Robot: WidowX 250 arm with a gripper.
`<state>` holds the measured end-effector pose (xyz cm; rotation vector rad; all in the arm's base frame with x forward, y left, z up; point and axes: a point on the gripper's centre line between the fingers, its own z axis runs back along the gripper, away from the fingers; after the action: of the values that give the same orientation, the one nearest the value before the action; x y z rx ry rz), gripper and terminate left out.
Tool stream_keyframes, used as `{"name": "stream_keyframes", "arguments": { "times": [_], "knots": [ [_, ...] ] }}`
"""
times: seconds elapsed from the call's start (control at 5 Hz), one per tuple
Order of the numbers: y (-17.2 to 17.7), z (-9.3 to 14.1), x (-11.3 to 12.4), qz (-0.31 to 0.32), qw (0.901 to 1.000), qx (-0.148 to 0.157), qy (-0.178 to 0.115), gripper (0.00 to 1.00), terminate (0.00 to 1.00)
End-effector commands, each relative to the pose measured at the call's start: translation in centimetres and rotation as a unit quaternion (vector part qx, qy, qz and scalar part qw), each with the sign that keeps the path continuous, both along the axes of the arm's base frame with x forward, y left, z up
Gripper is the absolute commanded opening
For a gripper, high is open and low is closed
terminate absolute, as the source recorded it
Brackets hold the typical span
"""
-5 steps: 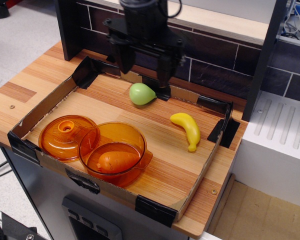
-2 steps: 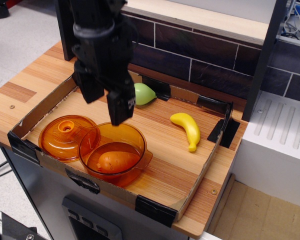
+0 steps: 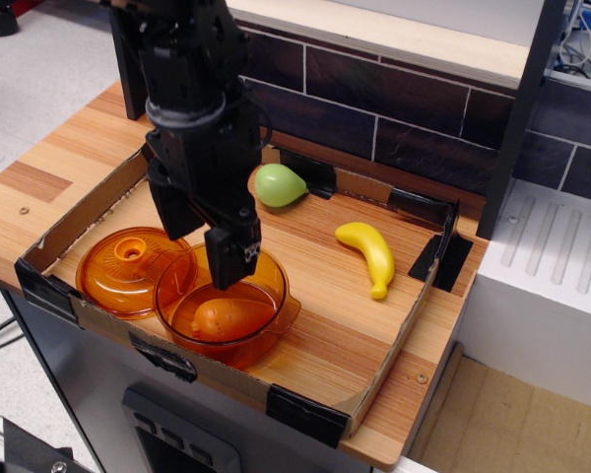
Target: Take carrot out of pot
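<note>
The orange carrot (image 3: 222, 317) lies inside the translucent amber pot (image 3: 268, 317) at the front of the tray. My black gripper (image 3: 205, 246) hangs over the pot's back rim, just above the carrot. Its jaws are open, with one finger (image 3: 233, 258) dipping toward the pot and the other finger (image 3: 173, 213) to the left. It holds nothing. The arm hides the back middle part of the pot.
The matching orange lid (image 3: 121, 266) with a centre knob lies left of the pot, touching it. A green pear (image 3: 279, 185) and a yellow banana (image 3: 369, 256) lie further back and right. A low cardboard tray wall (image 3: 414, 325) rings everything on the wooden table.
My gripper has moved from the back of the tray, near the pear, forward and left, and has come down over the pot. The carrot and pot have not moved.
</note>
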<state>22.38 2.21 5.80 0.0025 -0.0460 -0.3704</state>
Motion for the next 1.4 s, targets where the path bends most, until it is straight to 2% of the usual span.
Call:
{"name": "stream_keyframes", "arguments": {
  "times": [0.0, 0.6, 1.0, 1.2],
  "knots": [
    [0.1, -1.2, 0.2, 0.003, 0.9999, 0.007, -0.015, 1.0, 0.0],
    [0.1, -3.0, 0.2, 0.014, 0.9997, 0.018, -0.01, 1.0, 0.0],
    [-0.2, -3.9, -0.1, 0.012, 0.9997, 0.02, 0.003, 1.0, 0.0],
    [-0.4, -4.0, -0.4, 0.008, 0.9997, 0.023, -0.004, 1.0, 0.0]
  ]
}}
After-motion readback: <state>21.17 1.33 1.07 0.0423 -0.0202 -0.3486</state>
